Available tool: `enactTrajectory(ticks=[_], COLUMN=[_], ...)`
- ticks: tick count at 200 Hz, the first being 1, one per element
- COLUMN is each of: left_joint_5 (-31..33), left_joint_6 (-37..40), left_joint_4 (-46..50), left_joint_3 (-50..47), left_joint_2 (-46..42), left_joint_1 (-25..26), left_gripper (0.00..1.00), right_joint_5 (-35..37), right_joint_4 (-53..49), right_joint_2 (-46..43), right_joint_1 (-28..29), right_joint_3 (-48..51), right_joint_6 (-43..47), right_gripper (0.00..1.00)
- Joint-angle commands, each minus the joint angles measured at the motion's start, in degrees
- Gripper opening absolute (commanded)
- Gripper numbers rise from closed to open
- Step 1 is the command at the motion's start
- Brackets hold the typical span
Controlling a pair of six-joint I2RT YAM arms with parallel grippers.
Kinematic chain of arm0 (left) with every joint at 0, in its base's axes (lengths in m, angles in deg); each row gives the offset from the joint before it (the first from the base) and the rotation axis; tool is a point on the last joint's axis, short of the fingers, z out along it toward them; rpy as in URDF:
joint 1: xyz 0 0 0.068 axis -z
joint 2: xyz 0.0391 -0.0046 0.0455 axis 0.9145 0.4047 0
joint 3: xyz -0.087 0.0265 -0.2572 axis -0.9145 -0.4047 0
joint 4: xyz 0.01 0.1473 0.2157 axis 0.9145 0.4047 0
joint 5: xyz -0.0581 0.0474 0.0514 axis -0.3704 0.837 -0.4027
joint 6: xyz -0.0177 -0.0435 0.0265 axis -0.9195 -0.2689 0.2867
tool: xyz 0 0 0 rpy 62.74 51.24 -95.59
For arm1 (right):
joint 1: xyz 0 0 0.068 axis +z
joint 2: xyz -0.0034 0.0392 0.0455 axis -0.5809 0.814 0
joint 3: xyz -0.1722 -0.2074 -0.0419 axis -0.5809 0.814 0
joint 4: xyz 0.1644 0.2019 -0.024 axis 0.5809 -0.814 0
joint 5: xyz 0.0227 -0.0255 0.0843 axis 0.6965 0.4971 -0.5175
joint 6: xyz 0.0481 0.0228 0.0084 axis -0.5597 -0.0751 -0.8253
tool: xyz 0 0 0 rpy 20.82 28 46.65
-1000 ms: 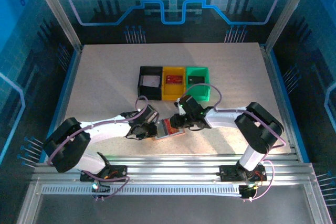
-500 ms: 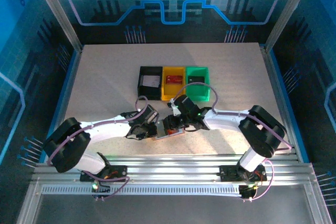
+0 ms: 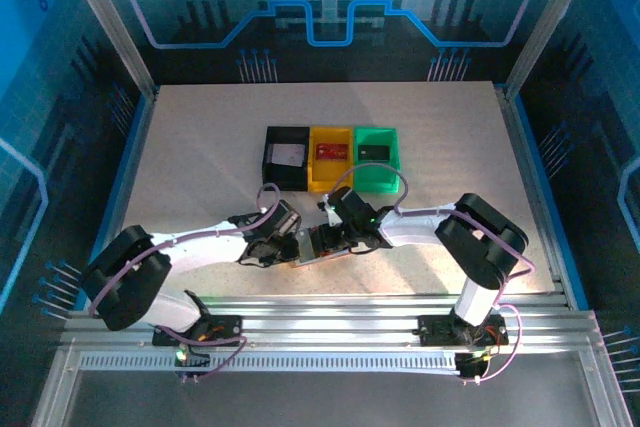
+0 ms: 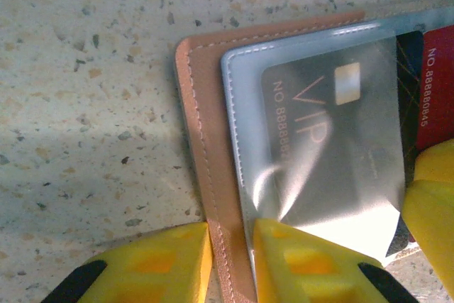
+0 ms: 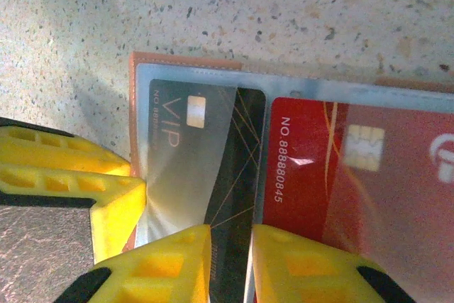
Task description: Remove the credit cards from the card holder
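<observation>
Left gripper (image 4: 230,260) pinches the card holder (image 4: 201,140) at 9 o'clock. The right gripper (image 5: 232,264) is partly open. Take the black card (image 5: 230,147) by its edge (thin, stiff, slick).

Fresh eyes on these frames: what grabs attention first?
The left gripper and right gripper meet on the open pinkish-tan leather card holder at the near centre of the speckled table. Under its clear pocket sit a black VIP card and a red card, side by side. Behind stands a row of black, yellow and green plastic bins.
</observation>
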Motion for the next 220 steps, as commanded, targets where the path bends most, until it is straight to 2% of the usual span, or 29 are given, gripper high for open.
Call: enactTrajectory(ticks=[1,135,220], left_joint_5=[-4.74,-5.78,-7.38], left_joint_6=[0.35,-0.37,-2.23], left_joint_4=[-8.83,-11.36,-16.90], left_joint_3=[-3.96,-4.15,-6.39], left_joint_2=[5.31,5.70,6.79], left_joint_1=[0.71,0.72,0.75], left_gripper=[0.23,0.23,0.23], right_joint_5=[4.37,7.05,-9.77], right_joint_4=[-1.42,-5.48,12.79], right_joint_2=[0.25,3.88,5.78], right_joint_1=[-0.46,0.27,-1.62], right_joint_3=[1.60,0.10,5.04], right_joint_6=[0.54,2.12,-1.80], right_gripper=[0.22,0.26,0.23])
